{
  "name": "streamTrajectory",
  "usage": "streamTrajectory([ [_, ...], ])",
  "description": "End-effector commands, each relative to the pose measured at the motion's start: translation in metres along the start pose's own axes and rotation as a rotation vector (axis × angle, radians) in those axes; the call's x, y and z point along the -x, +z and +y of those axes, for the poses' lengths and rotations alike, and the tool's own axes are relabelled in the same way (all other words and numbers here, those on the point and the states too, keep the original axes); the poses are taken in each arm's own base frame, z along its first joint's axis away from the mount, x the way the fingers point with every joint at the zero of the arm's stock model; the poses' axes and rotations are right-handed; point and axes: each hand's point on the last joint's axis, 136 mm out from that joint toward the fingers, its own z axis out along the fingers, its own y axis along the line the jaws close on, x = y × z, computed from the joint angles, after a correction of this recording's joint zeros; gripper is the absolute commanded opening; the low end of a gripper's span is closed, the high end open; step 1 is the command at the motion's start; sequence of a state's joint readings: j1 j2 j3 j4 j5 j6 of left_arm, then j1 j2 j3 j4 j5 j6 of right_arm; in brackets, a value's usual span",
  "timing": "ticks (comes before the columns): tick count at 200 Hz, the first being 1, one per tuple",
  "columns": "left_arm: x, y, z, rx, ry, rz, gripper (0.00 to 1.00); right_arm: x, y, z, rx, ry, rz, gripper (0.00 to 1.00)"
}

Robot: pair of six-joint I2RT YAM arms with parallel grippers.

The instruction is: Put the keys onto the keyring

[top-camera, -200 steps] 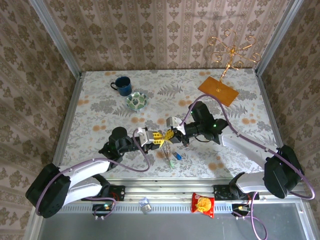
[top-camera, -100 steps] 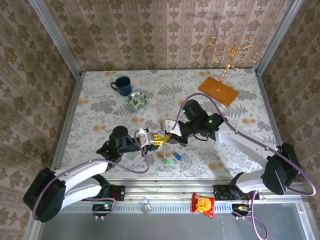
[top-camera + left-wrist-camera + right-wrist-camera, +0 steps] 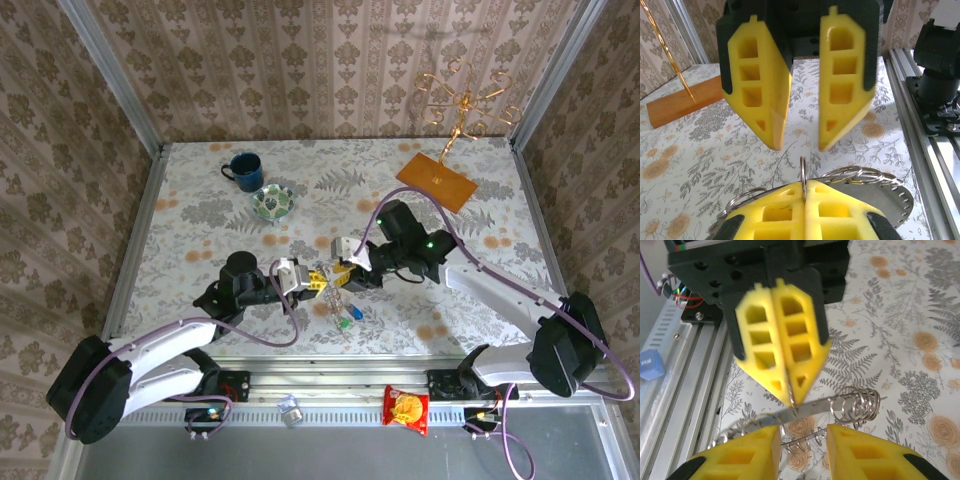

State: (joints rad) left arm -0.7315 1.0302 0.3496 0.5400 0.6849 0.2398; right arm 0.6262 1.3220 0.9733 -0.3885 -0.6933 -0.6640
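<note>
My left gripper (image 3: 805, 184) is shut on a thin wire loop of the keyring (image 3: 888, 196), a flat grey ring edged with small holes and strung with several split rings. In the right wrist view the keyring (image 3: 816, 409) shows edge-on, pinched at the tips of the left gripper (image 3: 791, 400). My right gripper (image 3: 802, 432) is open just in front of it, its yellow fingers (image 3: 845, 85) apart with nothing between them. From above, the left gripper (image 3: 312, 278) and right gripper (image 3: 345, 275) meet tip to tip. The keys, with a blue tag (image 3: 357, 311) and a green tag (image 3: 342, 322), sit just below them.
A blue mug (image 3: 243, 170) and a green-patterned bowl (image 3: 272, 202) stand at the back left. A gold wire stand on an orange wooden base (image 3: 437, 180) is at the back right. A red snack packet (image 3: 406, 408) lies on the metal rail at the near edge.
My right gripper was shut and has opened, drawing back slightly to the right. The left gripper has closed tighter on the keyring's loop.
</note>
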Motion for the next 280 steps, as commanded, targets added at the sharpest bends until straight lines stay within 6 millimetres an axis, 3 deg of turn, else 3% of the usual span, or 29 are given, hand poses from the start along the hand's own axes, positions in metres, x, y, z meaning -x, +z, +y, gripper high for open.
streamTrajectory([
  [1, 0.02, -0.002, 0.001, 0.0, 0.034, -0.083, 0.0, 0.017, 0.001, 0.005, 0.036, 0.011, -0.102, 0.32],
  [50, 0.02, -0.001, 0.001, -0.008, 0.03, -0.097, 0.0, 0.017, 0.006, 0.003, 0.053, 0.019, -0.114, 0.27],
  [94, 0.023, 0.0, 0.003, -0.003, 0.029, -0.109, 0.0, 0.021, 0.006, 0.003, 0.069, 0.01, -0.118, 0.0],
  [122, 0.02, -0.001, 0.008, 0.025, 0.024, -0.094, 0.12, 0.022, 0.002, 0.003, 0.06, -0.008, -0.1, 0.0],
  [151, 0.017, -0.001, 0.009, 0.03, 0.026, -0.066, 0.14, 0.016, 0.002, 0.006, 0.059, -0.03, -0.036, 0.0],
  [219, 0.018, 0.001, 0.01, 0.023, 0.027, -0.068, 0.13, 0.018, 0.01, 0.012, 0.078, -0.073, 0.025, 0.0],
  [242, 0.019, 0.001, 0.01, 0.023, 0.036, -0.071, 0.0, 0.018, 0.01, 0.014, 0.083, -0.069, 0.027, 0.0],
  [251, 0.019, 0.0, 0.01, 0.025, 0.039, -0.072, 0.0, 0.016, 0.01, 0.012, 0.071, -0.054, 0.031, 0.0],
  [257, 0.019, 0.0, 0.01, 0.028, 0.039, -0.072, 0.0, 0.017, 0.009, 0.008, 0.051, -0.03, 0.024, 0.1],
  [264, 0.019, -0.001, 0.009, 0.031, 0.039, -0.07, 0.0, 0.018, 0.005, 0.003, 0.024, 0.009, 0.006, 0.29],
  [280, 0.017, -0.005, 0.009, 0.043, 0.038, -0.059, 0.0, 0.016, -0.01, -0.019, -0.126, 0.143, -0.037, 0.41],
])
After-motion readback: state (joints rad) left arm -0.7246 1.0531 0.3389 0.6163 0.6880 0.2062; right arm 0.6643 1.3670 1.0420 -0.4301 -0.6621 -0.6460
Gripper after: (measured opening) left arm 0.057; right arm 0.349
